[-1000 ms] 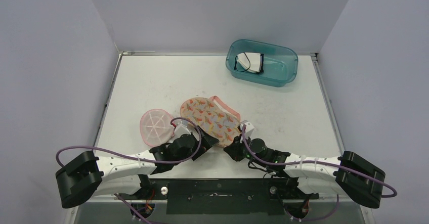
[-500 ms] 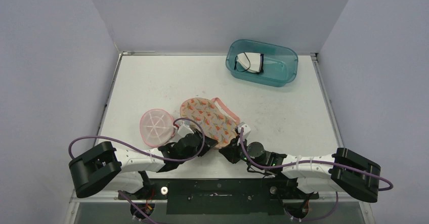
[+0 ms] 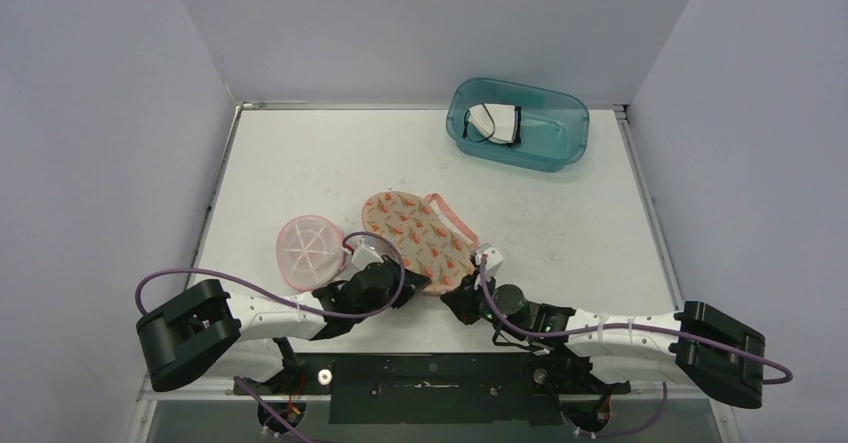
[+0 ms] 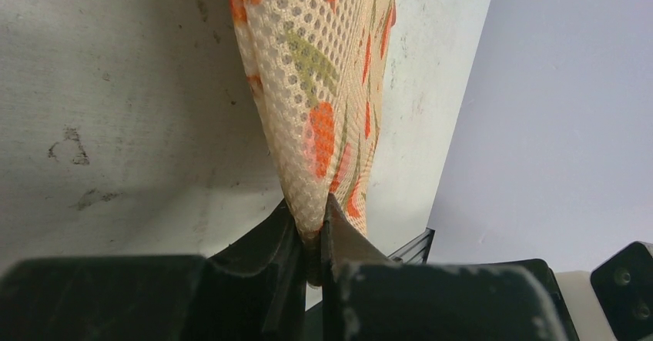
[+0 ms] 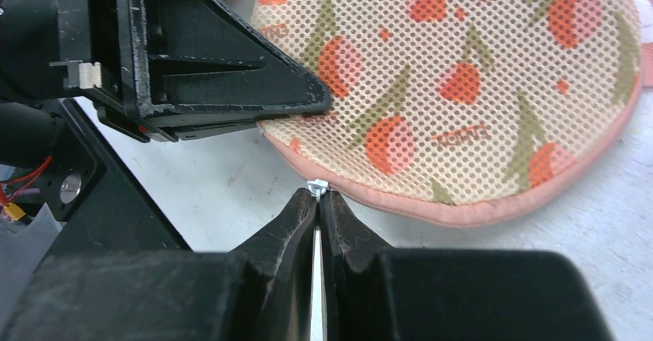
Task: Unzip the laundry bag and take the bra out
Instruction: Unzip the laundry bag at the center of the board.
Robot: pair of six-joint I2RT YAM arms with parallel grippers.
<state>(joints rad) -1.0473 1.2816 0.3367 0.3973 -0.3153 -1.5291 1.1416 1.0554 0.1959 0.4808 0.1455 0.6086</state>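
The laundry bag [image 3: 418, 235] is a flat mesh pouch with a red fruit print and pink piping, lying at the table's near middle. My left gripper [image 3: 406, 281] is shut on its near left edge; the left wrist view shows the mesh [image 4: 308, 71] pinched between the fingertips [image 4: 311, 225]. My right gripper [image 5: 318, 196] is shut on the small white zipper pull [image 5: 317, 186] at the bag's pink rim [image 5: 462, 212]. From above, the right gripper [image 3: 453, 295] sits at the bag's near right edge. The bra is hidden.
A pink mesh dome [image 3: 306, 250] lies just left of the bag, beside the left arm. A teal bin [image 3: 518, 123] at the back right holds a white item with black straps. The left gripper's finger [image 5: 231, 79] lies close above my right fingertips.
My left gripper has gone from open to shut on the bag's edge. The bag has shifted slightly to the right. The right gripper stays shut at the zipper pull.
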